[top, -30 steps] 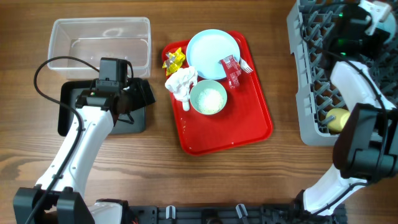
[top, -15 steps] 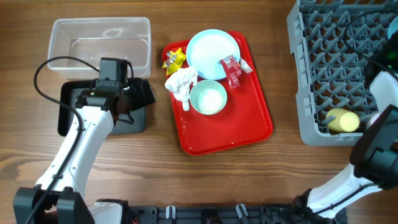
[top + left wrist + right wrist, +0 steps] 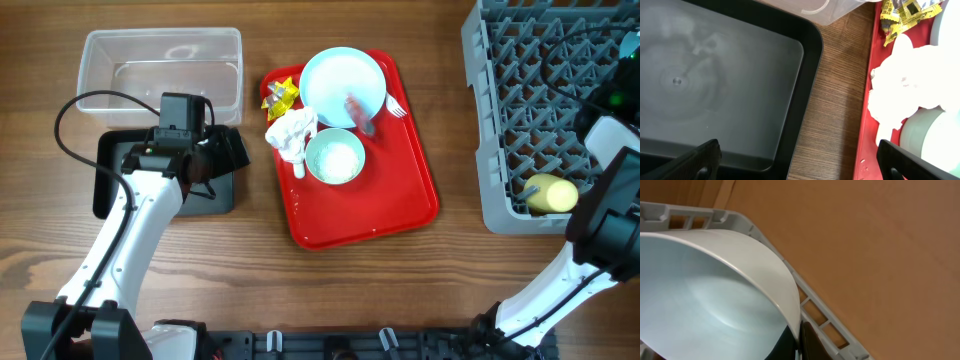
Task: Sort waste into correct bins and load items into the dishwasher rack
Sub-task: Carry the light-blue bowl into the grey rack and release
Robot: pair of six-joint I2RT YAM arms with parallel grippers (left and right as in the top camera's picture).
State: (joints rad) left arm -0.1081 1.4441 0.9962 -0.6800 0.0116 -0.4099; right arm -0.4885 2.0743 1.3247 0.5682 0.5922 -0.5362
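Since the earlier frame the right arm (image 3: 605,215) had swung off the dishwasher rack (image 3: 520,90) to the right edge of the overhead view. The small red wrapper (image 3: 357,106) now showed only as a pale, blurred smear on the plate (image 3: 335,75). Nothing on the left had shifted.

Brown wood-grain table (image 3: 460,280) ran under everything. Behind the rack's rim the right wrist view gave only a plain brown backdrop.

The red tray (image 3: 400,200) lay mid-table, tilted slightly. It carried the plate, a small fork (image 3: 396,105) at the plate's right edge, the crumpled yellow wrapper (image 3: 281,95) and the crumpled white napkin (image 3: 290,130). A bowl of white grains (image 3: 335,158) sat on it too, touching the napkin. The grey rack stood well apart at the far right, with the yellow cup (image 3: 551,192) lying on its side in the near corner.

The clear tub (image 3: 160,40) sat at the far left, and the black tub (image 3: 110,175) was just in front of it. The left arm (image 3: 130,230) and its black cable (image 3: 70,115) covered much of the black tub.

The left gripper (image 3: 800,157) hung over that tub's right rim, its fingers (image 3: 702,156) spread fully apart and holding nothing. The right gripper (image 3: 797,342) was closed, and the wall of a pale blue bowl (image 3: 705,295) appeared pinched between its jaws, just above the rack's edge.
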